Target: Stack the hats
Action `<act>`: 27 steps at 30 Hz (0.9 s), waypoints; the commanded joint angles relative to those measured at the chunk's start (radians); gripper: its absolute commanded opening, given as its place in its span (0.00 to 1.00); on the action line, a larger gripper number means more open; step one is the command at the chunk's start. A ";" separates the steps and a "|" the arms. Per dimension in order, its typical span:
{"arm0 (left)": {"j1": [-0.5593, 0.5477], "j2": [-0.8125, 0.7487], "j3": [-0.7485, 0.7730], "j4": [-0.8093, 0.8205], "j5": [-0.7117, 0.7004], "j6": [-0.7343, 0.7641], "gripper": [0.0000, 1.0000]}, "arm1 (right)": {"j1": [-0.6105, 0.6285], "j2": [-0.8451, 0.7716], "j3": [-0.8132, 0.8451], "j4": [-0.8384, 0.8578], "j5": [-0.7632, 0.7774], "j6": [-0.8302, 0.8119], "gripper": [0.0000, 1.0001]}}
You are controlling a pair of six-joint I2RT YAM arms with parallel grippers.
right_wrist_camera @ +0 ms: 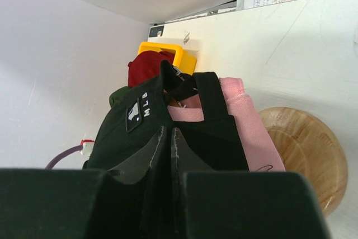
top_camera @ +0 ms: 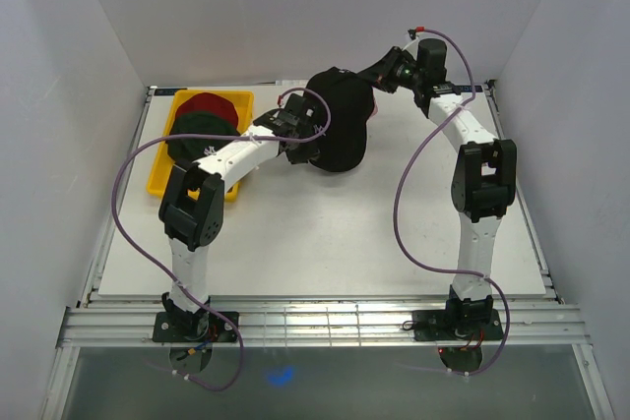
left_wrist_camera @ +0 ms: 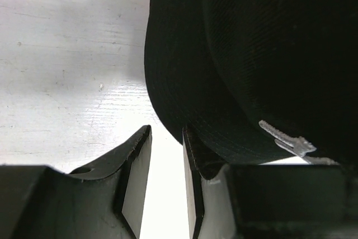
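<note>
Two white robot arms reached away from their bases at the near edge of a white table (top_camera: 325,243). The left gripper (left_wrist_camera: 166,180) sat low at the near-left side of a black cap (top_camera: 340,130) in the middle of the table's far half. Its fingers stood apart with bare table showing between them, and the cap's curved edge lay right at the tip of one finger (left_wrist_camera: 193,160); it gripped nothing. A small white stitched mark showed on the cap's dark cloth.

Beyond the cap, the right gripper (right_wrist_camera: 170,138) came in from the far right. Its fingers were pressed together on the black cloth at the cap's rear, beside the back strap and a small label. Pink fabric (right_wrist_camera: 251,127) showed under the cap, and a round wooden stand (right_wrist_camera: 305,149) lay just beside and below it.

At the far left stood a yellow tray (top_camera: 157,182), well apart from the black cap. It held a dark green hat (top_camera: 202,130) with a red hat (top_camera: 209,105) behind it.
</note>
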State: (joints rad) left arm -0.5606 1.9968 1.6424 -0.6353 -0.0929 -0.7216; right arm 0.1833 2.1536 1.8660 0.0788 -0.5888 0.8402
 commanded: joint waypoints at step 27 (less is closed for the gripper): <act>-0.041 -0.096 -0.115 0.082 0.027 -0.004 0.29 | 0.010 0.071 -0.010 -0.232 0.136 -0.197 0.34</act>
State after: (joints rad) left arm -0.5953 1.9961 1.5372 -0.5804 -0.0639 -0.7258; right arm 0.1844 2.1742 1.8675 -0.0265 -0.4667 0.7055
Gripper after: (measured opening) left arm 0.288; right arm 0.297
